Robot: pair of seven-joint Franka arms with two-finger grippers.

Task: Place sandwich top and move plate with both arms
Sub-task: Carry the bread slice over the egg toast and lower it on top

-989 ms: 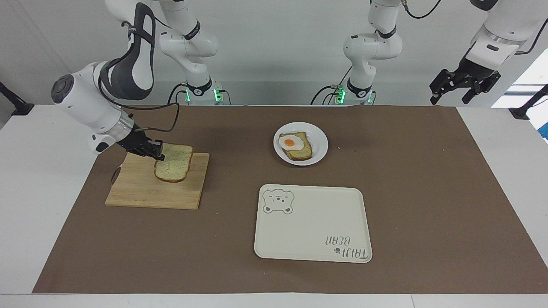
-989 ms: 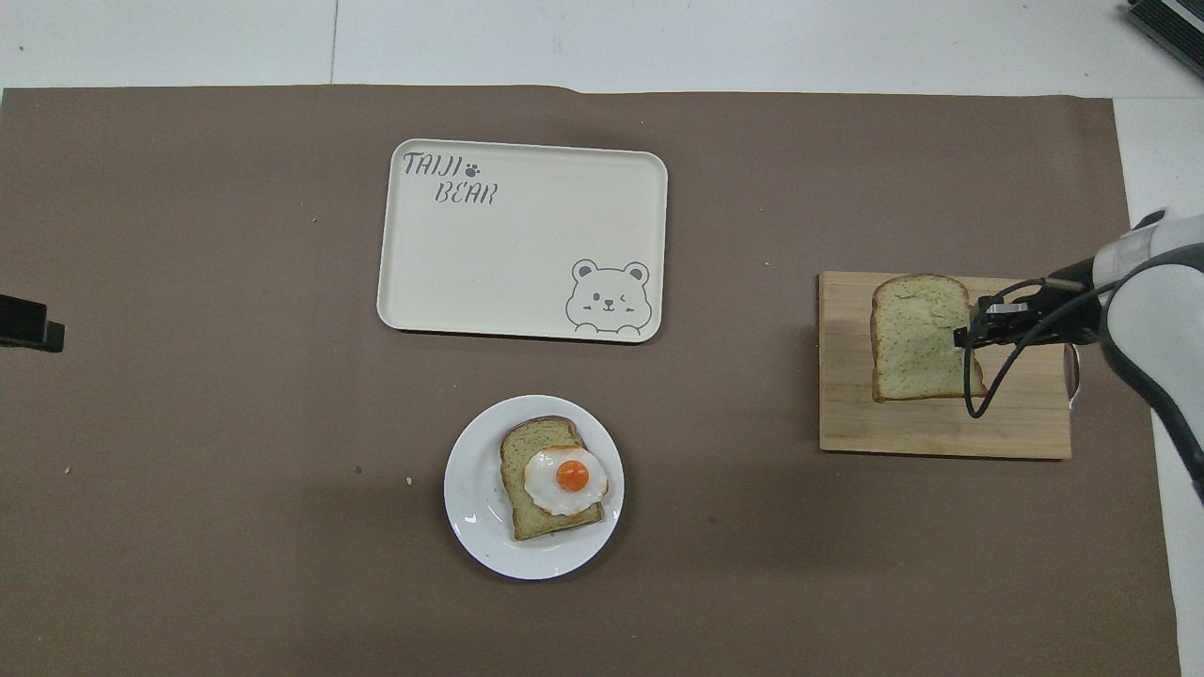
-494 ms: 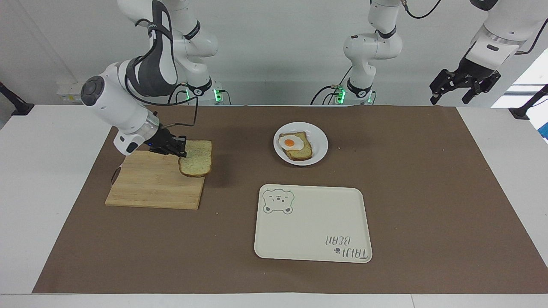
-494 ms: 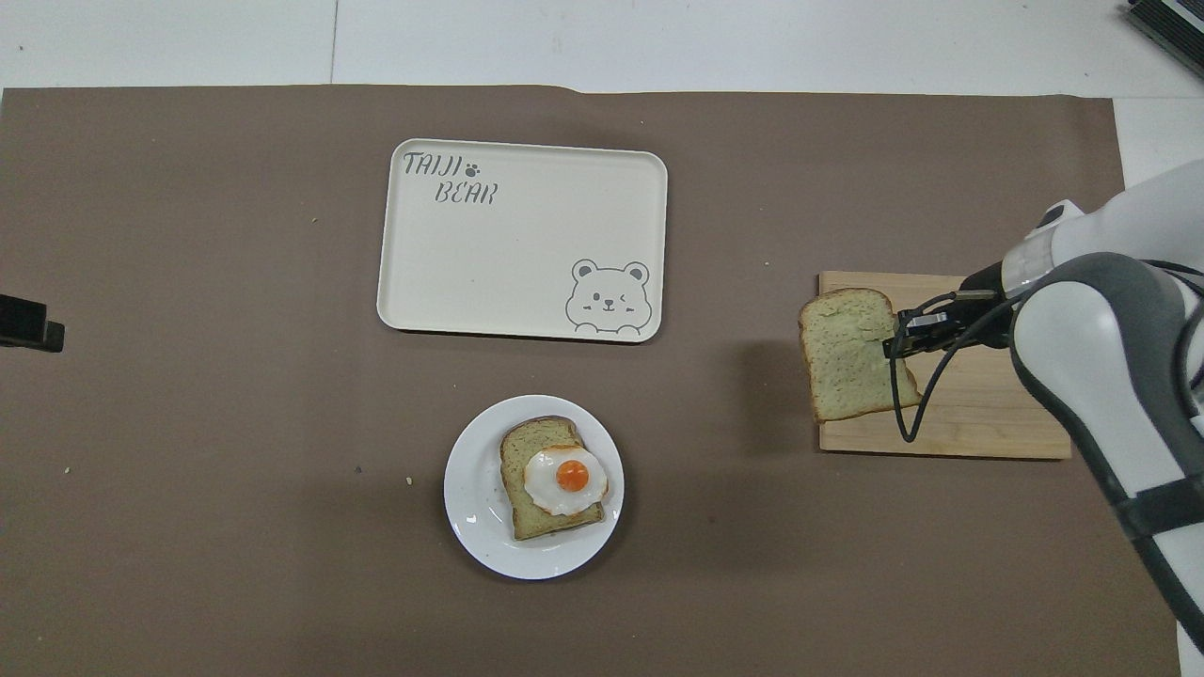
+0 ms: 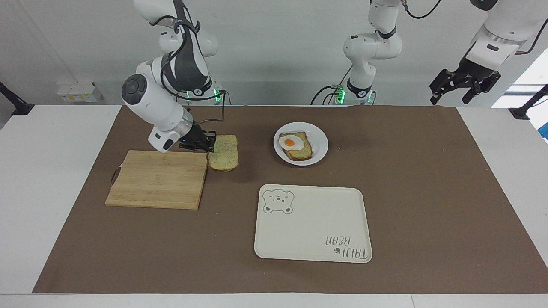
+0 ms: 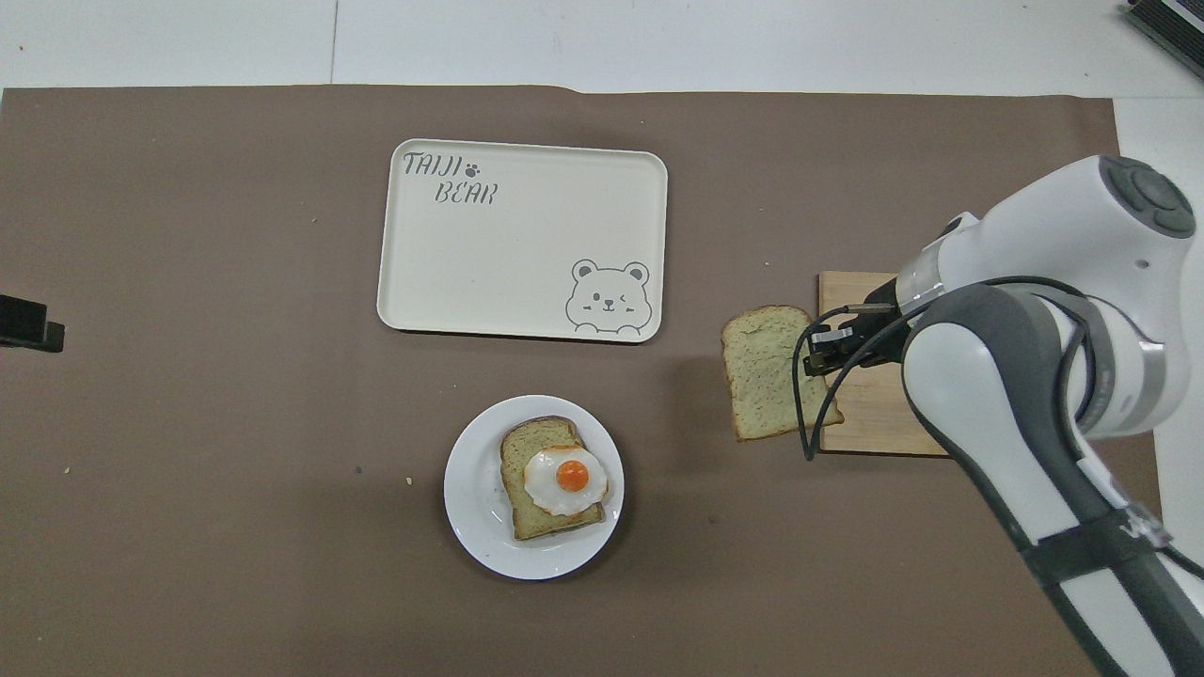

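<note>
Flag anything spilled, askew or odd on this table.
Nothing stands out. A few crumbs dot the brown mat; the fried egg overhangs its bread slice slightly on the plate.

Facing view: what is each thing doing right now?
sandwich top: held in the air over the brown mat beside the cutting board.
right gripper: shut on the bread's edge.
left gripper: open, empty, waiting raised.
plate: on the mat, holding egg bread.
tray: empty.
</note>
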